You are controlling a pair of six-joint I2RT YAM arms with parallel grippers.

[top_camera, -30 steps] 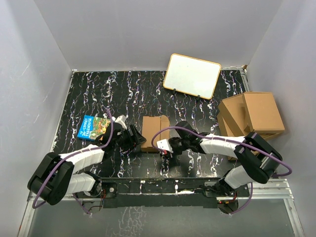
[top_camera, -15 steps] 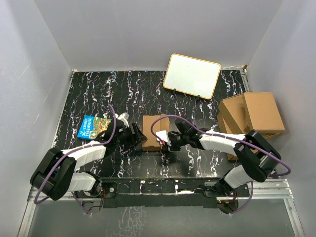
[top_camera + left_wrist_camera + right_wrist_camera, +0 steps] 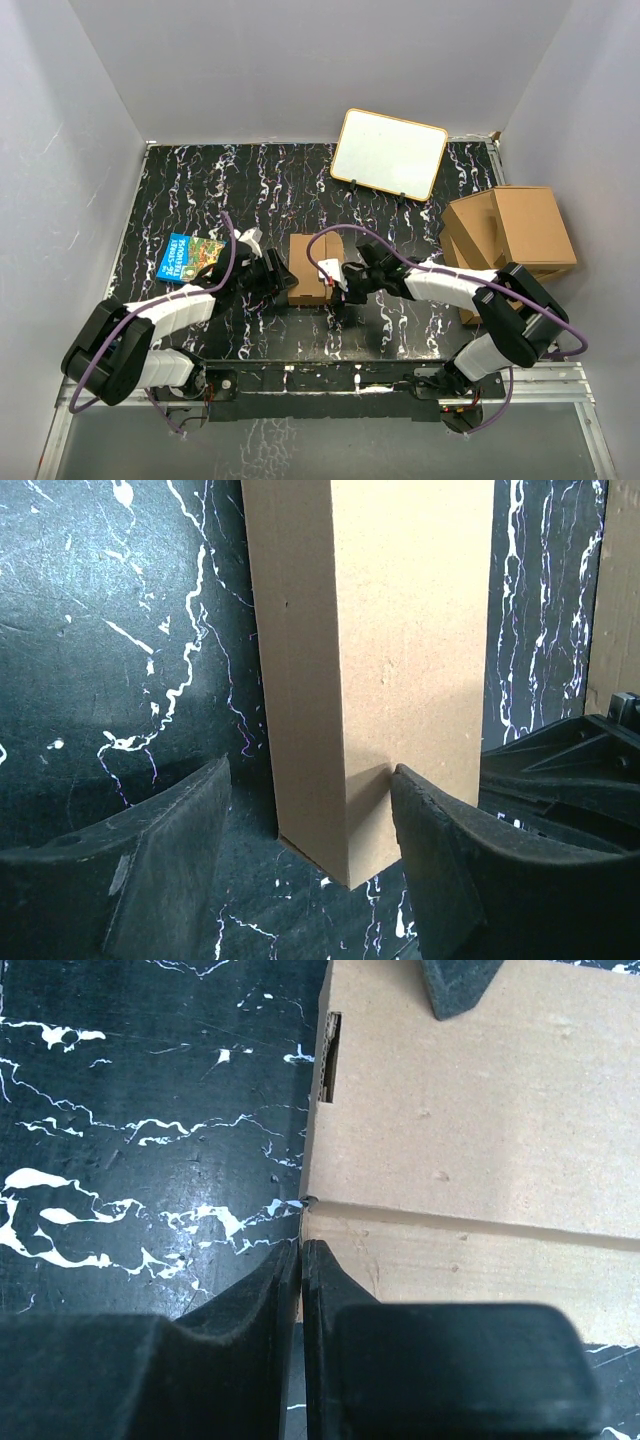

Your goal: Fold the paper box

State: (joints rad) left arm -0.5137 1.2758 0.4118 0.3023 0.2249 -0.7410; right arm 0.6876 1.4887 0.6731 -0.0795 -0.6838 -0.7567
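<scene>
- Top view: the paper box (image 3: 313,266) sits on the black marbled table (image 3: 200,190), in the middle towards the near edge. The left gripper (image 3: 277,276) is at its left side and the right gripper (image 3: 338,284) at its near right corner. A blue picture book (image 3: 190,257) lies to the left, a whiteboard (image 3: 388,153) stands far, and stacked cardboard boxes (image 3: 510,235) sit to the right.
- Left wrist view: the jaws stand wide around a corner of the box. One finger touches a side wall and the other is clear of the box.
- Right wrist view: the fingers are pressed together with nothing between them, their tips at the box's edge beside a fold line.
</scene>
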